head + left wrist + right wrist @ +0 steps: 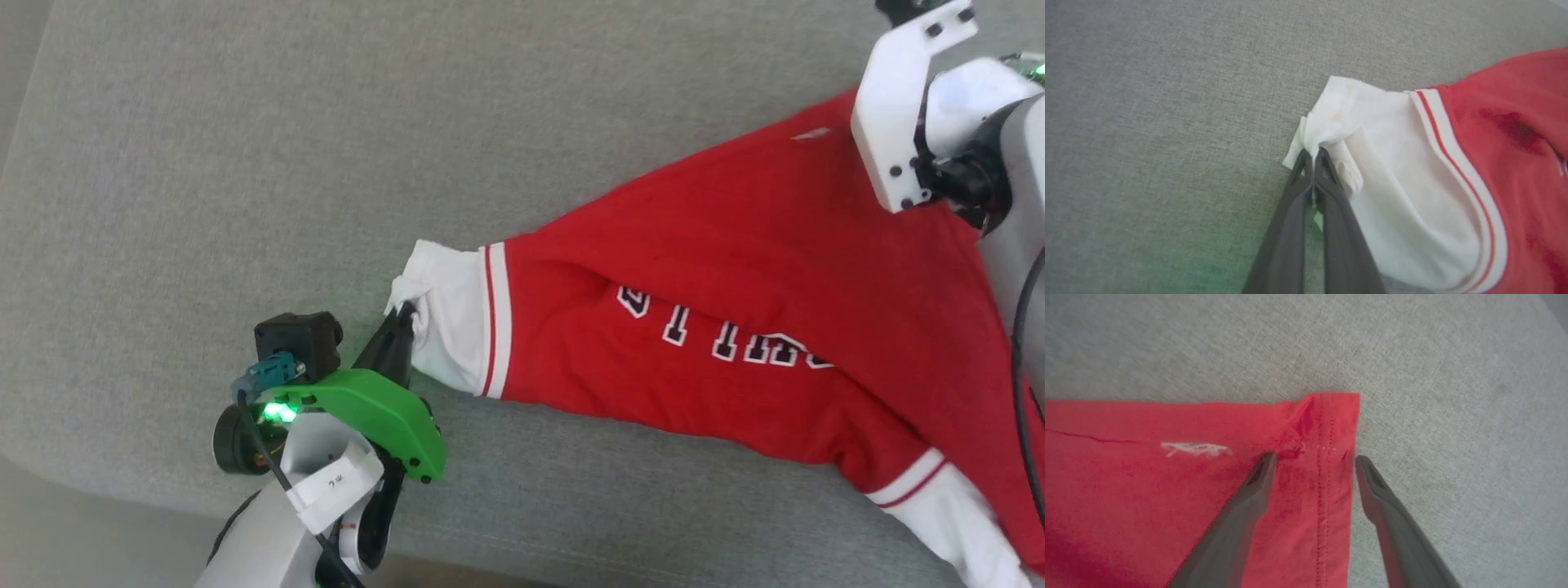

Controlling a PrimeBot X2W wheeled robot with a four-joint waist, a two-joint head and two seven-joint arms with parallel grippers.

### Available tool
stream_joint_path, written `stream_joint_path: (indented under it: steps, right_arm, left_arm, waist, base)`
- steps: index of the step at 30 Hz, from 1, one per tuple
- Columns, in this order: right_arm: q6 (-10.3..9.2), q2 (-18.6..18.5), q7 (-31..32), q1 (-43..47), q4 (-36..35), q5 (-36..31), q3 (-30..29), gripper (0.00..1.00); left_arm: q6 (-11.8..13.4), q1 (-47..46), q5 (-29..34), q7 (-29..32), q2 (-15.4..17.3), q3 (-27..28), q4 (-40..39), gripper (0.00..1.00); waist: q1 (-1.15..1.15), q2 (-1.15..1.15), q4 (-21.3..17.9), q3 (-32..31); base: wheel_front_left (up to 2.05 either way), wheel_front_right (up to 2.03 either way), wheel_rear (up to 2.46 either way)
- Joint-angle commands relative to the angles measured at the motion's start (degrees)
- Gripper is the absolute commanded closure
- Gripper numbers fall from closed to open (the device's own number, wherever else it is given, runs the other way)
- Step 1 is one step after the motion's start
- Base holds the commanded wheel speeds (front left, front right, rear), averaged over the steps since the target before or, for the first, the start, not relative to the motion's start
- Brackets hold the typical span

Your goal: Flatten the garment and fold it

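Note:
The garment, a red jersey with white sleeves and black-and-white lettering, lies stretched across the grey surface toward the right. My left gripper is shut on the cuff of its white left-hand sleeve, the cloth bunched at the fingertips. In the right wrist view my right gripper stands open over the stitched hem corner of the garment, one finger over the red cloth, the other over the grey surface. The right arm's white wrist shows at the top right of the head view.
A grey fabric-covered surface stretches wide to the left and behind the garment. Its front edge runs along the lower left. A second white sleeve hangs near the lower right corner.

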Motion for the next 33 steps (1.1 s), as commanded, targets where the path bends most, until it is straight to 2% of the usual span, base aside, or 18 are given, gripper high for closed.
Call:
stream_joint_path:
  steps: [1,6,7,8,9,10,12,18,24,27,33]
  right_arm:
    - [-0.08,-0.36,1.15,-0.62,0.57,-0.16,0.64,0.00]
    - [-0.08,-1.24,3.79,0.54,1.06,1.73,2.07,0.00]
    - [-0.08,-1.41,4.31,0.93,1.26,2.47,1.66,0.11]
    - [-0.08,-1.49,4.53,1.19,1.34,2.90,1.34,0.56]
    - [-0.08,-1.50,4.56,1.51,1.27,3.40,1.07,0.93]
    - [-0.08,-1.48,4.32,1.77,1.09,3.88,0.87,1.00]
    - [-0.08,-1.57,3.53,2.15,0.64,4.70,0.22,1.00]
    - [-0.08,-0.19,-3.96,2.23,-1.05,6.41,-5.05,1.00]
    - [-0.08,1.90,-12.36,5.33,-4.29,9.66,-10.92,1.00]
    - [-0.08,2.23,-14.51,10.00,-6.99,11.51,-13.06,1.00]
    - [-0.08,2.50,-14.99,23.23,-13.84,14.97,-17.68,1.00]
  left_arm:
    - [-0.34,-1.09,0.82,-0.30,-0.39,-0.15,0.41,1.00]
    - [-0.53,-1.55,0.63,-0.89,-0.72,-0.18,1.18,1.00]
    - [-0.53,-1.57,0.51,-1.00,-0.72,-0.08,1.39,1.00]
    - [-0.54,-1.59,0.45,-1.06,-0.69,-0.02,1.54,1.00]
    - [-0.53,-1.58,0.36,-1.14,-0.64,0.09,1.74,1.00]
    - [-0.50,-1.53,0.27,-1.17,-0.57,0.21,1.90,1.00]
    - [-0.43,-1.37,0.07,-1.28,-0.36,0.51,2.13,1.00]
    - [-0.26,-0.81,-0.43,-1.38,0.48,1.32,2.75,1.00]
    - [0.23,1.30,-1.35,-1.57,1.66,2.61,3.44,1.00]
    - [0.77,3.16,-2.05,-1.53,2.13,3.30,3.32,1.00]
    - [1.67,6.74,-3.22,-1.41,2.43,3.85,2.57,1.00]
  waist:
    - [-0.01,0.00,1.93,2.33]
    - [-0.01,0.00,1.98,2.94]
    - [-0.01,0.00,1.82,2.88]
    - [-0.01,0.00,1.70,2.79]
    - [-0.01,0.00,1.50,2.58]
    - [-0.01,0.00,1.29,2.32]
    - [-0.01,0.00,0.70,1.65]
    - [-0.01,0.00,-1.58,-1.87]
    - [-0.01,0.00,-5.12,-8.82]
    - [-0.01,0.00,-7.27,-12.75]
    - [-0.01,0.00,-10.53,-18.28]
  base:
    - [0.00,0.00,0.00]
    - [0.00,0.00,0.00]
    - [0.00,0.00,0.00]
    - [0.00,0.00,0.00]
    - [0.00,0.00,0.00]
    - [0.00,0.00,0.00]
    - [0.00,0.00,0.00]
    - [0.00,0.00,0.00]
    - [0.00,0.00,0.00]
    - [0.00,0.00,0.00]
    - [0.00,0.00,0.00]
